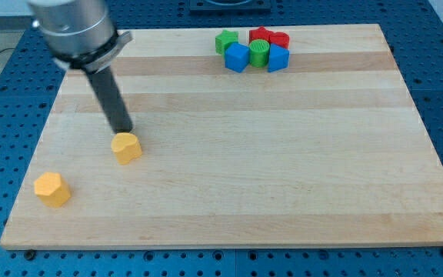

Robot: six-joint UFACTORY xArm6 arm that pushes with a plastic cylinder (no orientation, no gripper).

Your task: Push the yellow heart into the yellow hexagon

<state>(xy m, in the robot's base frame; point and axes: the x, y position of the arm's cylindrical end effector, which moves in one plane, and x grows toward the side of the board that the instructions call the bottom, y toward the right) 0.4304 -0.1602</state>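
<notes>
The bench [229, 192] is a pale wooden board lying on a blue perforated surface.

Near the bench's bottom-left corner lies the yellow hexagon [52, 189]. It rests flat on the wood, apart from every other block.

Toward the view's right and top of the hexagon, in the left part of the bench, lies the yellow heart [127, 148]. The heart and the hexagon are near each other but do not touch; bare wood shows between them.

The arm enters from the top-left corner of the view. Its grey cylindrical body overhangs the bench's top-left corner, and the dark rod slants down from it toward the view's right. My tip [123, 131] sits just at the top edge of the heart, on the side facing away from the hexagon. Whether the tip touches the heart or stops just short cannot be told. The arm carries no hand, so there is no open or closed state to report.

A cluster of six blocks sits along the bench's top edge, right of centre and well apart from the yellow blocks:
- green block [225, 41], at the cluster's left;
- blue block [237, 57];
- green cylinder [259, 53];
- red star [261, 35];
- red block [279, 38];
- second blue block [278, 58], at the cluster's right.

These six stand packed close, neighbours touching or nearly so.
</notes>
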